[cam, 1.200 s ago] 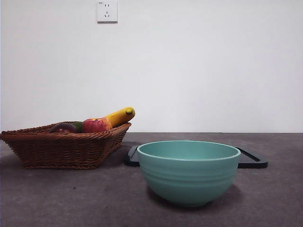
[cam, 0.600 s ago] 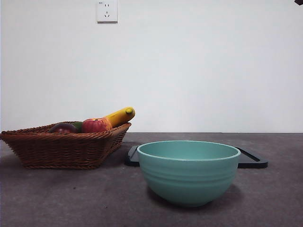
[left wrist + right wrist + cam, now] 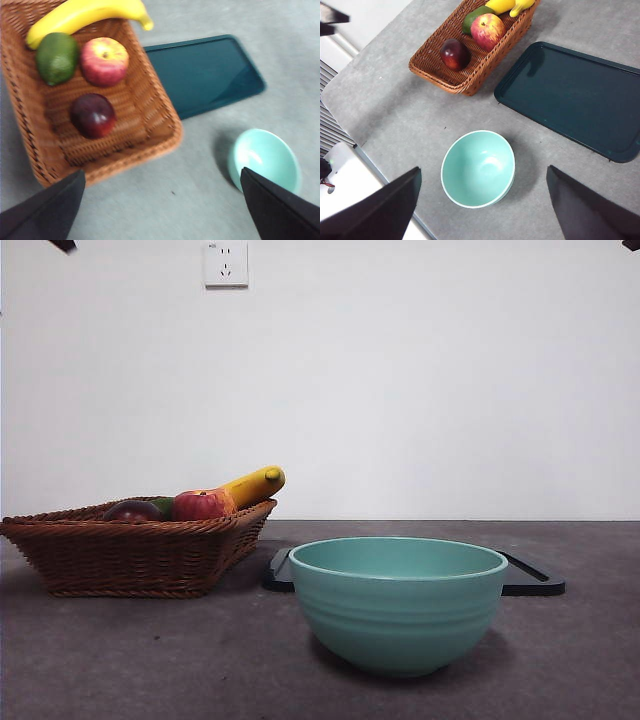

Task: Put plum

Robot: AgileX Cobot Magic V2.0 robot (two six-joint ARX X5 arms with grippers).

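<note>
A: Table [image 3: 120, 660] first. Grey, matte, everything sits on it.

B: Next biggest, dark teal tray [image 3: 575, 95], flat, nothing on it, just beside the basket.

A: Wicker basket [image 3: 160, 125], brown, rectangular. Holds four fruits. In the front view it's at the left, tray edge behind the bowl.

B: Mint bowl [image 3: 478, 168], upright, nothing inside, stands apart from the basket and the tray.

A: Fruits. Banana [image 3: 85, 12] along one end of the basket, tip sticking over the rim. Green fruit [image 3: 56, 57] and red-yellow apple [image 3: 104, 60] side by side next to it.

B: Plum [image 3: 92, 115], dark maroon, glossy, lying on the basket floor, alone in the half away from the banana. Apart from the apple. Nothing touching it.

A: Grippers?

B: Left gripper [image 3: 160, 210] high above the table, off to the left on the basket's side, jaws spread wide, nothing between them. Right gripper [image 3: 482, 220] also high, above the bowl side, jaws wide apart, holding nothing.

A: Front view only shows black tips at both top corners. Wall socket [image 3: 226, 263] up on the white wall.
</note>
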